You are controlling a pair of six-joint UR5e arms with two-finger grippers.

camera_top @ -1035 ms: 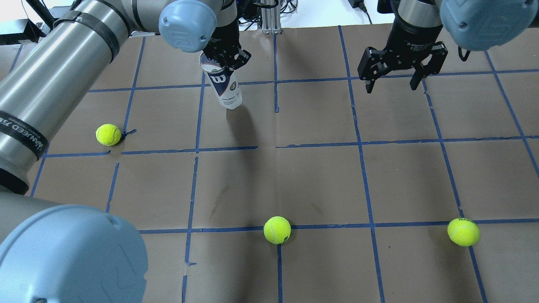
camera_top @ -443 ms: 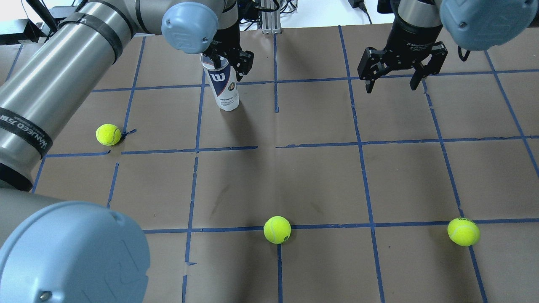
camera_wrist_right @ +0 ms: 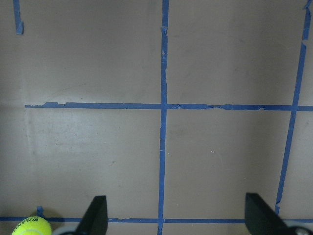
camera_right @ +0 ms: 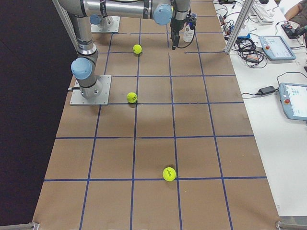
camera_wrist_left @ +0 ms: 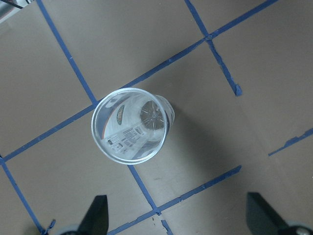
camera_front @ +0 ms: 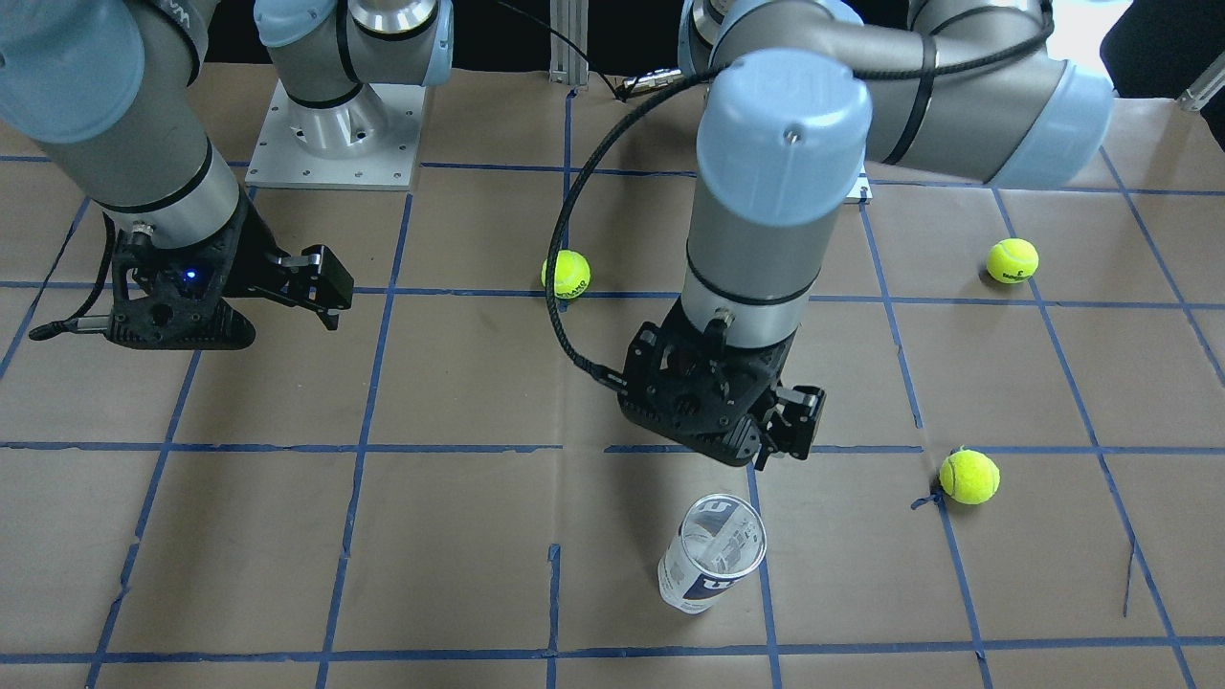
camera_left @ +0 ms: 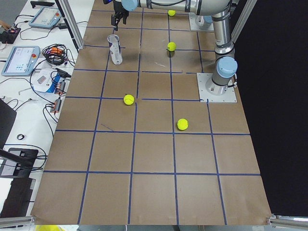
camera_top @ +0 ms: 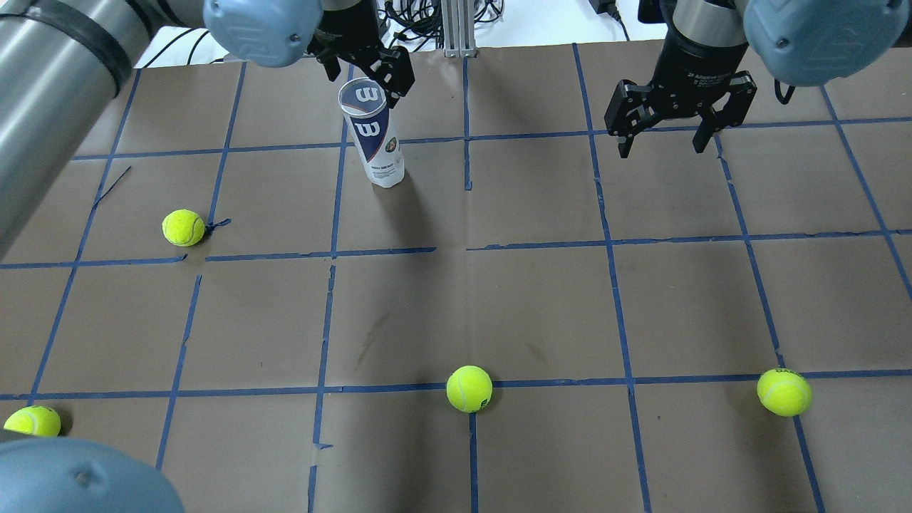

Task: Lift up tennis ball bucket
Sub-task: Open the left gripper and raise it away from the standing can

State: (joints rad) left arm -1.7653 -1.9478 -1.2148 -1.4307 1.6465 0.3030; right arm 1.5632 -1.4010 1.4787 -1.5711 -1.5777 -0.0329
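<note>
The tennis ball bucket (camera_top: 372,135), a clear tube with a white and navy Wilson label, stands upright and empty on the brown table near the far edge, a little left of the middle. It also shows in the front view (camera_front: 713,555) and, open end up, in the left wrist view (camera_wrist_left: 131,126). My left gripper (camera_top: 362,68) is open and hangs above the bucket's top without touching it; its fingertips (camera_wrist_left: 95,215) show wide apart. My right gripper (camera_top: 662,139) is open and empty over the far right of the table, well away from the bucket.
Several yellow-green tennis balls lie loose: one left of the bucket (camera_top: 183,227), one near the front middle (camera_top: 469,389), one front right (camera_top: 784,392), one at the front left edge (camera_top: 32,420). Blue tape lines grid the table (camera_top: 541,306).
The left gripper was shut on the tilted bucket's top, then opened and let go. The bucket now stands upright, and the left arm has risen and drawn back. The right arm has not moved.
</note>
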